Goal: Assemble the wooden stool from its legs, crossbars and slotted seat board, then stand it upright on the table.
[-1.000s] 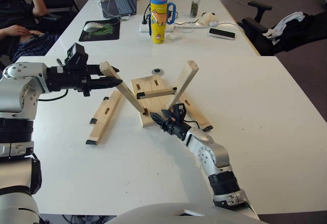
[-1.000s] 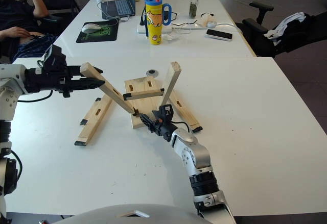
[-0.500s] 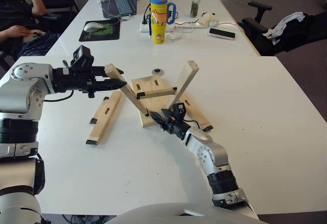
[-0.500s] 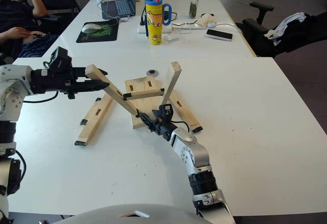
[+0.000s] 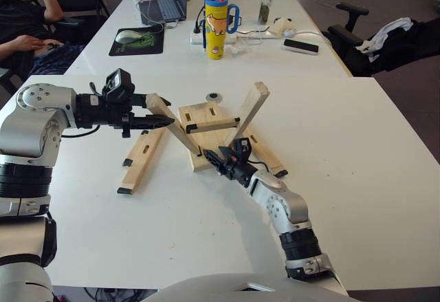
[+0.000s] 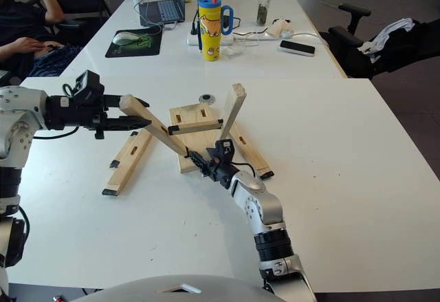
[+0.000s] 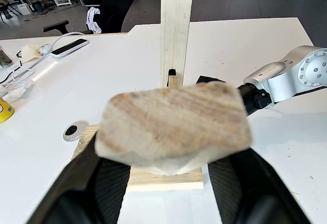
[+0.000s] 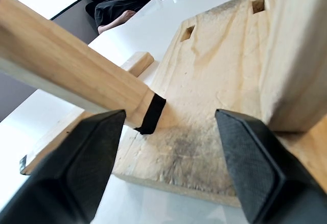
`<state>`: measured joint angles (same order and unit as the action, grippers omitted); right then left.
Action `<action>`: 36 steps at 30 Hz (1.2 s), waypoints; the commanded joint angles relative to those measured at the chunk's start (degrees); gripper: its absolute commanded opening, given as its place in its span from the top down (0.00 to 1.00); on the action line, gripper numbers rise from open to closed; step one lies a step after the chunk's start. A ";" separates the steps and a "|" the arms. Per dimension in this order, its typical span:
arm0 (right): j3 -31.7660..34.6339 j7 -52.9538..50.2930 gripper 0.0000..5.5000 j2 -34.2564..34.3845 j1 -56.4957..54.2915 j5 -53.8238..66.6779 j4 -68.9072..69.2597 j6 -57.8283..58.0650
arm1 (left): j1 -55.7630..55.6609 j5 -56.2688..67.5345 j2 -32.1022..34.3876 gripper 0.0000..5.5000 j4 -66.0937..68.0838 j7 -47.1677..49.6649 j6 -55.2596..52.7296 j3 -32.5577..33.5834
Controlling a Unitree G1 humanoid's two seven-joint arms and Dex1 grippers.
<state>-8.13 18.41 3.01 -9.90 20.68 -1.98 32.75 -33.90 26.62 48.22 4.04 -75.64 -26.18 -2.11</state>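
Observation:
The slotted seat board (image 5: 208,117) lies flat mid-table. Two legs rise tilted from it, with a crossbar (image 5: 212,124) fixed only to the right one. The left leg (image 5: 177,131) leans toward my left side, and its black-tipped foot (image 8: 151,114) rests on the board's near edge. My left gripper (image 5: 157,111) is shut on this leg's top end (image 7: 171,129), one finger (image 7: 89,183) on each side. The right leg (image 5: 249,111) leans the other way. My right gripper (image 5: 212,159) stands open at the board's near edge, its fingers (image 8: 92,152) spread on either side of the left leg's foot.
A spare leg (image 5: 142,157) lies flat left of the board, and another piece (image 5: 267,157) lies to its right. A small round disc (image 5: 214,97) sits behind. On the far table are a yellow cup (image 5: 216,25), a mouse pad (image 5: 136,40) and a phone (image 5: 301,45).
My left gripper has carried the left leg's top end to the right, toward the board, so the leg stands steeper. The right gripper has stayed at the leg's foot.

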 commanded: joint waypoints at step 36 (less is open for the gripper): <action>-6.78 6.53 0.71 -7.10 4.45 0.81 28.39 -4.28 | 3.94 -4.46 -3.45 0.62 5.06 3.25 -1.85 -10.70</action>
<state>-13.25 26.65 -3.30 -2.50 26.07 24.56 31.94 -34.72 25.62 44.91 5.88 -70.63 -23.12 -7.63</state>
